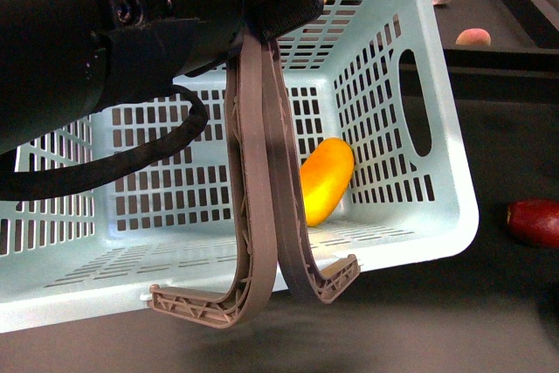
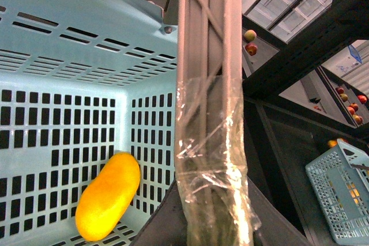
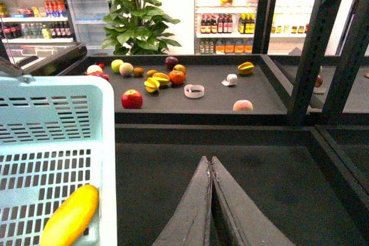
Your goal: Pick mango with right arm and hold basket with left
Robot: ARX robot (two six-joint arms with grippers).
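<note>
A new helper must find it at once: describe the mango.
Find the large light aqua slotted plastic basket, the biggest thing in view. Inside, right of the gripper's two upright taupe-brown ribbed fingers, a smooth elongated yellow-orange mango lies by the right wall. It is the only fruit seen in there; the dark red oblong fruit lies outside on the dark surface.

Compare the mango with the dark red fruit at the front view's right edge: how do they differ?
The mango is yellow-orange; the dark red fruit is deep red. The mango leans inside the basket against its right wall; the dark red fruit lies outside, on the dark surface right of it. A gripper finger hides the mango's edge; the frame cuts off the dark red fruit. Both look smooth-skinned.
</note>
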